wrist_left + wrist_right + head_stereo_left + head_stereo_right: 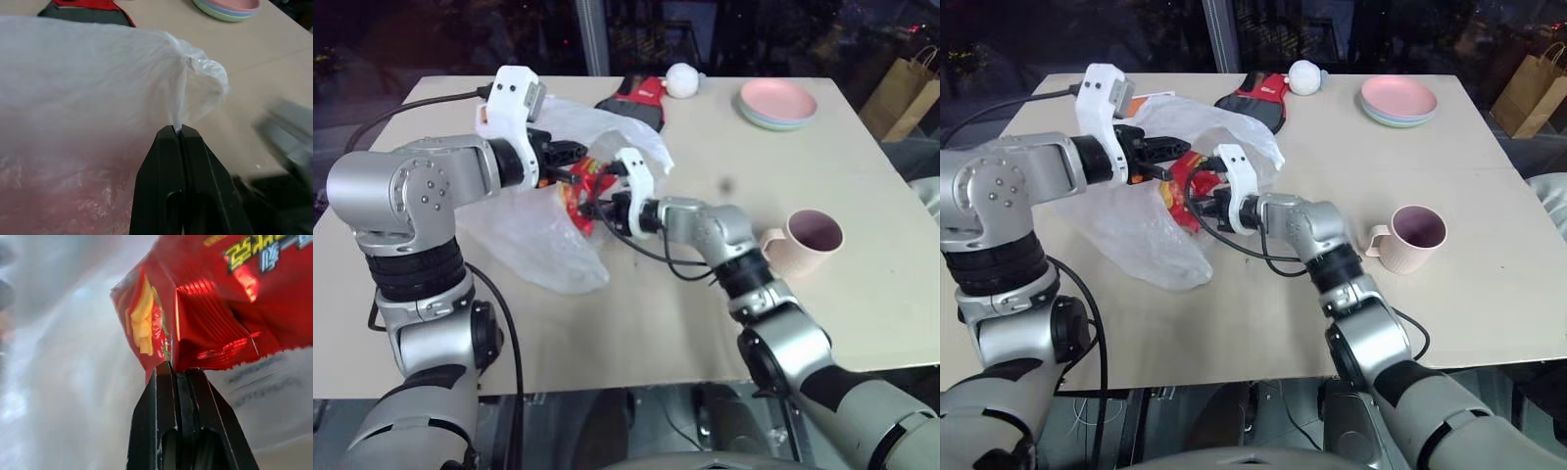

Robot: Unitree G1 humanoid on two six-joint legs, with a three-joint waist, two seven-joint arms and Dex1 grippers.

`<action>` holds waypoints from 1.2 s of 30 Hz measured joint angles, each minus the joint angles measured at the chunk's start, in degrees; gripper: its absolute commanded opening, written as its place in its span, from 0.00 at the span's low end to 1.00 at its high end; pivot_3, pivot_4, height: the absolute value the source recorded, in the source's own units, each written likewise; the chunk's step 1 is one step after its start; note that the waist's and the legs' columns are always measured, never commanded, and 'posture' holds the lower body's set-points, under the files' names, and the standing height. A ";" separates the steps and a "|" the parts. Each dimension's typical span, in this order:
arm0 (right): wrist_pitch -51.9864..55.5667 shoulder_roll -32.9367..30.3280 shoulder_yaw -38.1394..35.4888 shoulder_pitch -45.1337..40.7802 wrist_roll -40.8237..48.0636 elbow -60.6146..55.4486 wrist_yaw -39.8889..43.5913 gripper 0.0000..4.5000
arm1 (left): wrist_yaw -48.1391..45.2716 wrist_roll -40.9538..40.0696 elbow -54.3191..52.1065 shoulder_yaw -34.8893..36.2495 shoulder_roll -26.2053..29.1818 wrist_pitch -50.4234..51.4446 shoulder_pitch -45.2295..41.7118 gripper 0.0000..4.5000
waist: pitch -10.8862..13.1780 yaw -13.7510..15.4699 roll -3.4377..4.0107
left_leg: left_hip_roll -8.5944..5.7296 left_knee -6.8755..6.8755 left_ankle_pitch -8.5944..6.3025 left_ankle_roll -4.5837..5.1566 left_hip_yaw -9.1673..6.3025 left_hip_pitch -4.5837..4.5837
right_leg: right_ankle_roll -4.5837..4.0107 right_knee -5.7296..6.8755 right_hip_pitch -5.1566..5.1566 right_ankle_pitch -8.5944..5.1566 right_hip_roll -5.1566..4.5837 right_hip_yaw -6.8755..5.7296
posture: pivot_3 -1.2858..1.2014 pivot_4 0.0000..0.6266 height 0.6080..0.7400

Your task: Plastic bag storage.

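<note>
both pairs of black jaws were pressed together: the left gripper (177, 131) pinched the plastic bag (93, 83) at its rim, the right gripper (175, 369) a red snack packet (220, 308). that thin film could tear or slip if the arms pulled apart. bag draped over the table (705, 323) between them.

Close ahead of my right pincer (177, 374), the glossy red snack packet (220, 308) carries a line of yellow characters along its upper edge and beside them larger white ones, all East Asian script that I cannot make out well enough to spell. Just under the packet, faint grey lines of print show through the plastic bag (264, 382), too smeared to read. I find no other writing, number or sign that I can read.
</note>
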 measured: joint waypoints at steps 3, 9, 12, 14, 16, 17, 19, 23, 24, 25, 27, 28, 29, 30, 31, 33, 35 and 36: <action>-8.36 0.40 3.54 -2.27 -4.68 9.96 5.00 0.20 | 1.60 -0.04 -0.46 0.80 -1.45 0.55 0.20 0.00 | 0.00 -0.01 0.00 | 0.00 -0.07 -0.03 -0.05 -0.02 -0.01 | 0.00 -0.04 -0.01 0.00 0.00 -0.01 | 0.52 0.24 1.00; -12.67 0.11 4.09 -1.75 -7.94 8.70 5.90 0.60 | 3.48 0.13 -1.48 2.56 -2.00 0.11 2.22 0.00 | 0.04 -0.67 0.03 | 0.00 -0.09 -0.06 -0.16 -0.04 -0.05 | -0.01 -0.01 -0.08 0.00 0.00 0.00 | 0.52 0.24 1.00; -12.17 -0.88 3.95 2.00 -8.34 -0.73 5.97 0.60 | 4.20 0.47 -0.88 2.49 -2.37 -1.36 3.03 0.00 | 0.03 -0.78 0.01 | 0.00 -0.10 -0.06 -0.18 -0.08 -0.05 | -0.01 -0.01 -0.07 0.00 0.00 -0.03 | 0.52 0.24 1.00; -8.40 -3.87 4.14 9.74 -7.36 -14.12 6.80 0.72 | 4.36 0.54 0.28 2.46 -2.65 -3.54 3.26 0.00 | 0.04 -0.25 0.03 | -0.03 -0.10 -0.07 -0.20 -0.11 -0.08 | -0.01 -0.05 -0.05 0.00 -0.03 -0.07 | 0.52 0.24 1.00; -3.95 -8.70 3.35 15.97 -6.20 -25.63 6.62 0.91 | 4.94 0.87 2.04 2.58 -2.82 -5.29 3.51 0.00 | 0.04 0.44 0.03 | -0.08 -0.02 -0.07 -0.20 -0.10 -0.13 | 0.00 -0.06 -0.05 0.00 -0.10 -0.07 | 0.52 0.24 1.00; -2.43 -10.75 2.88 18.36 -6.18 -30.98 5.81 0.99 | 5.02 0.93 2.70 2.50 -2.95 -6.00 3.51 0.00 | 0.04 0.68 0.03 | -0.12 0.00 -0.07 -0.20 -0.13 -0.17 | 0.00 -0.06 -0.05 0.01 -0.13 -0.10 | 0.52 0.24 1.00; 0.84 -14.27 1.24 22.68 -5.37 -42.25 4.12 0.99 | 5.24 1.15 3.86 2.52 -2.89 -7.30 3.70 0.00 | 0.04 0.73 0.04 | -0.11 0.02 -0.07 -0.20 -0.13 -0.19 | 0.01 -0.06 -0.07 0.00 -0.13 -0.12 | 0.52 0.24 1.00; 9.98 -22.16 -2.85 30.20 -2.99 -66.26 -0.30 0.99 | 5.21 1.38 6.80 0.70 -3.51 -10.65 3.70 0.00 | 0.05 0.64 0.05 | -0.07 -0.01 -0.07 -0.20 -0.14 -0.15 | 0.01 -0.04 -0.06 -0.02 -0.09 -0.14 | 0.52 0.24 1.00; 13.41 -25.88 -5.10 33.29 -2.72 -74.06 -2.27 0.99 | 5.07 1.51 7.90 -0.40 -3.91 -11.90 3.59 0.00 | 0.04 0.66 0.04 | -0.06 -0.01 -0.07 -0.19 -0.12 -0.14 | 0.01 -0.05 -0.04 -0.02 -0.08 -0.12 | 0.52 0.24 1.00; 15.67 -28.53 -6.87 36.02 -2.75 -78.95 -3.54 0.99 | 4.76 1.52 8.80 -0.63 -3.96 -12.74 3.65 0.00 | 0.04 0.72 0.04 | -0.06 0.01 -0.07 -0.19 -0.11 -0.13 | 0.01 -0.06 -0.03 -0.02 -0.09 -0.12 | 0.52 0.24 1.00; 18.56 -31.62 -9.60 39.57 -3.06 -84.79 -5.32 0.99 | 4.49 1.72 10.32 -1.11 -3.90 -14.07 3.61 0.00 | 0.04 0.72 0.04 | -0.07 0.04 -0.07 -0.19 -0.08 -0.14 | 0.02 -0.06 -0.03 -0.02 -0.09 -0.09 | 0.52 0.24 1.00; 20.73 -33.81 -11.53 42.24 -3.07 -89.03 -6.35 0.99 | 4.02 1.73 11.38 -2.06 -3.97 -15.34 3.48 0.00 | 0.04 0.79 0.04 | -0.07 0.05 -0.07 -0.19 -0.08 -0.14 | 0.02 -0.06 -0.01 -0.02 -0.09 -0.09 | 0.52 0.24 1.00; 23.03 -35.72 -13.66 44.60 -3.03 -93.02 -7.25 0.99 | 3.66 1.90 12.78 -2.51 -3.87 -16.25 3.44 0.00 | 0.04 0.78 0.02 | -0.06 0.06 -0.07 -0.18 -0.08 -0.14 | 0.02 -0.06 -0.01 -0.02 -0.09 -0.09 | 0.52 0.24 1.00; 24.05 -36.43 -14.81 45.81 -3.03 -94.91 -7.60 0.99 | 3.45 1.93 13.43 -2.84 -3.88 -16.82 3.45 0.00 | 0.04 0.71 0.02 | -0.06 0.06 -0.07 -0.18 -0.07 -0.13 | 0.02 -0.08 -0.01 -0.02 -0.08 -0.08 | 0.52 0.24 1.00; 25.64 -37.72 -16.28 47.93 -2.81 -97.47 -8.37 0.99 | 3.00 2.14 14.44 -3.53 -3.98 -17.72 3.36 0.00 | 0.04 0.68 0.02 | -0.06 0.07 -0.07 -0.18 -0.06 -0.11 | 0.03 -0.07 0.00 -0.03 -0.08 -0.07 | 0.52 0.24 1.00; 27.96 -37.13 -20.15 52.32 1.31 -99.72 -10.75 0.99 | 2.27 2.32 16.34 -4.85 -4.02 -19.47 3.26 0.00 | 0.02 0.77 -0.01 | -0.04 0.07 -0.07 -0.18 -0.06 -0.09 | 0.03 -0.07 0.04 -0.03 -0.08 -0.07 | 0.52 0.24 1.00; 29.03 -33.68 -23.17 56.75 8.90 -99.86 -14.16 0.99 | 1.67 2.77 18.17 -5.78 -4.36 -20.98 2.90 0.00 | 0.02 0.79 -0.01 | -0.02 0.08 -0.06 -0.17 -0.05 -0.07 | 0.02 -0.07 0.08 -0.03 -0.07 -0.06 | 0.52 0.24 1.00; 30.14 -31.96 -23.22 59.83 13.18 -99.89 -15.92 0.99 | 1.40 2.88 18.98 -6.54 -4.38 -21.86 2.71 0.00 | 0.02 0.82 -0.02 | -0.02 0.08 -0.07 -0.17 -0.06 -0.08 | 0.02 -0.08 0.09 -0.03 -0.06 -0.07 | 0.52 0.24 1.00</action>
